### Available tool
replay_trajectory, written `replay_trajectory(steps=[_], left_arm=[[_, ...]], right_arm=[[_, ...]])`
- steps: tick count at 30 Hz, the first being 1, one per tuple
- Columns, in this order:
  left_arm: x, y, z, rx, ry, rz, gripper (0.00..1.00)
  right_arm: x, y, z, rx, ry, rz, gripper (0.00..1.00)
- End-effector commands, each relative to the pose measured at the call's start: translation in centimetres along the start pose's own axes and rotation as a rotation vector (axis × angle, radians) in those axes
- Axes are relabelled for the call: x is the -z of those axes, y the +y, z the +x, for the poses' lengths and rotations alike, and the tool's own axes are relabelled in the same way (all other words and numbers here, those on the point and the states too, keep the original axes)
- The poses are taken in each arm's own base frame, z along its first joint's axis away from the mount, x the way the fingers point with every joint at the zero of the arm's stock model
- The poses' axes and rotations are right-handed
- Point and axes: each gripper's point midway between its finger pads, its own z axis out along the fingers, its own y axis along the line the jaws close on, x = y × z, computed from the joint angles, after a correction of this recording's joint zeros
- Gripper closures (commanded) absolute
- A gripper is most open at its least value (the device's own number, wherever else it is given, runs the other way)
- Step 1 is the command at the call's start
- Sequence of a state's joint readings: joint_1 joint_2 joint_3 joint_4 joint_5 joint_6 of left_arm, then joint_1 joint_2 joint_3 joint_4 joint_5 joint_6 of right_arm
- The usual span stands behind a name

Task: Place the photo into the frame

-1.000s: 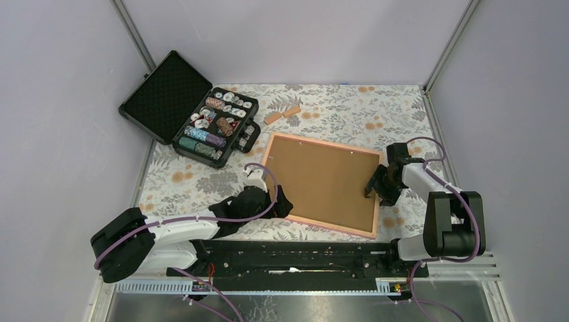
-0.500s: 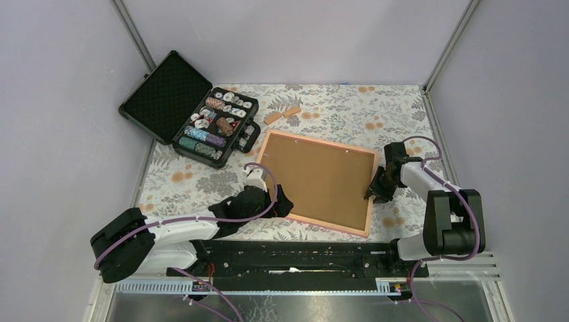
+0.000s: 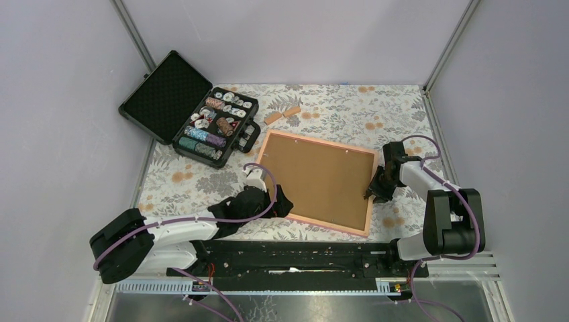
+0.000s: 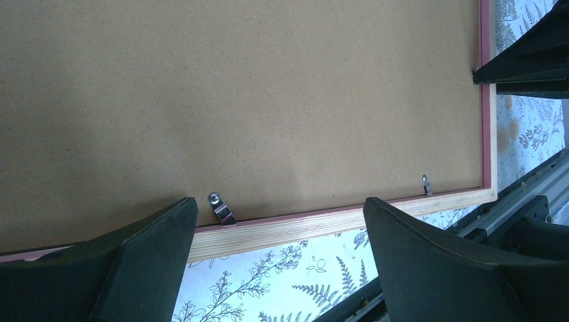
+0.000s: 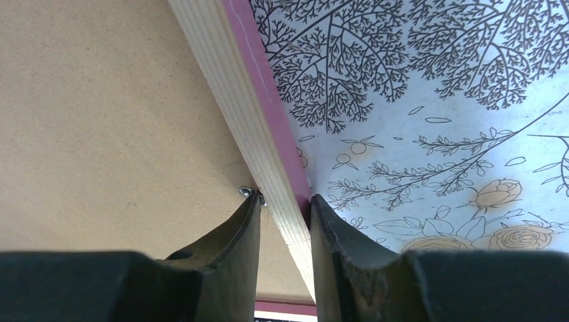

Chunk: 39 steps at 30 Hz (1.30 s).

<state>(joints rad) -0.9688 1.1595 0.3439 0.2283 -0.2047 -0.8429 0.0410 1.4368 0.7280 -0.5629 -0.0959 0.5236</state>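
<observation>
Clamping the right rail of the frame [image 5: 238, 100], the right tool [image 5: 285, 201] has one finger on the side of the brown backing board [image 3: 319, 180] and one outside. The frame lies back-up, slightly skewed, mid-way across the floral bench [image 3: 335, 107]. The left tool [image 4: 276, 204] is spread wide at the frame's near left corner, with a metal turn clip [image 4: 221, 209] just by one finger.

Top view: high at the near edge, looking down on the whole table [image 3: 335, 107]. Wrist views: close, each facing one frame [image 3: 325, 143] rail, shared with the top view.
</observation>
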Motion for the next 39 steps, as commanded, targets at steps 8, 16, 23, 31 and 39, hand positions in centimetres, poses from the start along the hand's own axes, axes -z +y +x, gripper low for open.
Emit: replay_trajectory(steps=[8, 16, 23, 31, 39], left_arm=[[0.3, -0.5, -0.7, 0.009, -0.033, 0.032, 0.01], [0.2, -0.5, -0.6, 0.008, -0.031, 0.035, 0.01], [0.3, -0.6, -0.6, 0.006, -0.031, 0.042, 0.01], [0.9, -1.8, -1.0, -0.013, -0.027, 0.089, 0.01], [2.9, -3.9, -0.8, 0.027, 0.065, 0.139, 0.01]], right_arm=[[0.1, -1.1, -1.7, -0.009, -0.102, 0.073, 0.99], [0.4, -0.8, -1.6, -0.025, -0.132, 0.042, 1.00], [1.0, -0.9, -1.7, -0.030, -0.167, 0.030, 1.00], [1.6, -0.4, -1.8, -0.031, -0.205, -0.023, 0.66], [1.8, 0.7, -1.7, 0.001, -0.202, -0.087, 0.18]])
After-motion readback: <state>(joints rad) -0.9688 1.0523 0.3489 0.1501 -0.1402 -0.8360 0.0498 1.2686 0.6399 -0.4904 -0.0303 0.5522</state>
